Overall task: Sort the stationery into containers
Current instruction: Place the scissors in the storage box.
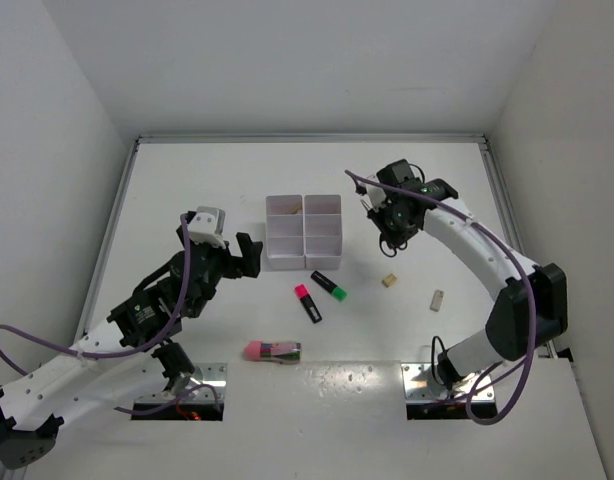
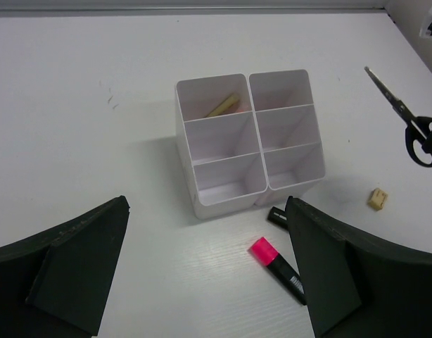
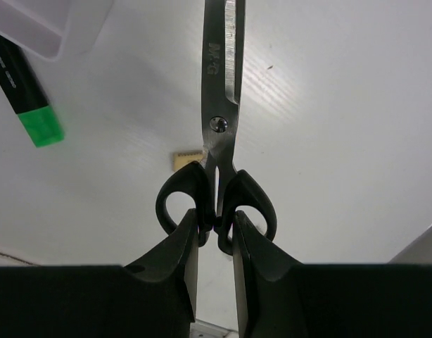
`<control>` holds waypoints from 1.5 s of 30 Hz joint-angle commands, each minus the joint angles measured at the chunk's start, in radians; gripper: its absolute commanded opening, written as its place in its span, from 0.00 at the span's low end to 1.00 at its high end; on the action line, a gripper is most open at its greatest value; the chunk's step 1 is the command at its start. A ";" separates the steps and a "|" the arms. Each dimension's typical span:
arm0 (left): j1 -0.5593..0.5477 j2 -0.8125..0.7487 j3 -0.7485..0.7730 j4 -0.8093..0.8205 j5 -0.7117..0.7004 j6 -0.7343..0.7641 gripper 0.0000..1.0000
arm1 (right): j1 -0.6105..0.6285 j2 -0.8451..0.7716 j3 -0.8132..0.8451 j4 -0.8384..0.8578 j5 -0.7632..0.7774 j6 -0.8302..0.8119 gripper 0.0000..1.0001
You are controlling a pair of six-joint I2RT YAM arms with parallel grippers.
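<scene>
The white organizer tray (image 1: 305,230) stands mid-table and also shows in the left wrist view (image 2: 184,121). A yellowish block (image 2: 224,105) lies in its far left compartment. My right gripper (image 3: 216,236) is shut on the black handles of the scissors (image 3: 219,127) and holds them above the table, right of the tray, blades closed; they also show in the left wrist view (image 2: 402,113). My left gripper (image 2: 209,282) is open and empty, near the tray's front left. A pink-ended highlighter (image 1: 308,302) and a green-ended highlighter (image 1: 329,285) lie in front of the tray.
A pink and mint eraser bundle (image 1: 272,351) lies near the front. Two beige eraser bits (image 1: 389,281) (image 1: 437,300) lie right of the highlighters. White walls enclose the table on three sides.
</scene>
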 commanded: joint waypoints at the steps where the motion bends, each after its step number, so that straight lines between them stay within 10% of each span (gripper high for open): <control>1: 0.009 -0.011 0.002 0.040 0.006 0.018 0.99 | 0.007 -0.034 0.093 0.003 0.011 -0.069 0.01; 34: 0.018 -0.153 -0.016 0.030 -0.132 0.018 0.99 | 0.221 0.084 0.213 0.194 0.351 -1.463 0.00; 45: 0.018 -0.185 -0.016 0.021 -0.132 0.018 0.99 | 0.361 0.209 0.222 0.310 0.619 -1.605 0.00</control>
